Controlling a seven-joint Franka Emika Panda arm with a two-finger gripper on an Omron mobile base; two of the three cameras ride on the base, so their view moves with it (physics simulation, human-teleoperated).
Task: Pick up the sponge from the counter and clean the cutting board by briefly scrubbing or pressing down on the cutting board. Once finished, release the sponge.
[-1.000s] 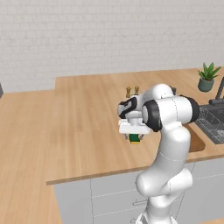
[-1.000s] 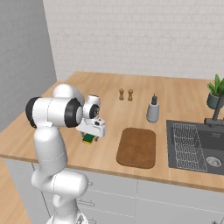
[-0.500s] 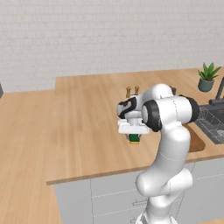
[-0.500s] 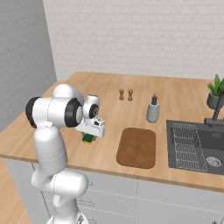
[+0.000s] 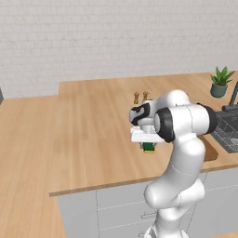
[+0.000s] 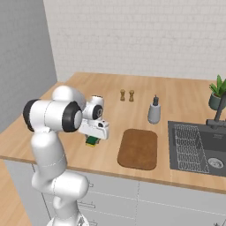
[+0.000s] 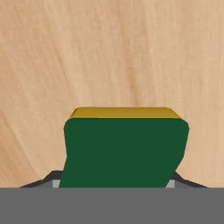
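Counter [image 7: 109,48], sponge [image 7: 124,146] between hand [image 7: 113,181] fingers

Landmark: cutting board [image 6: 138,148]. Bare counter [image 6: 110,110] lies between the board and the sponge [image 6: 92,141] to its left; path there unobstructed. Behind the board: soap dispenser [image 6: 154,111], two shakers [image 6: 126,95] further back. Sink [image 6: 198,148] borders the board's right.

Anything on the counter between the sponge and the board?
Nothing visible. The sponge sits in the pincer, with bare counter between it and the board. The dispenser and shakers stand farther back, off that path.
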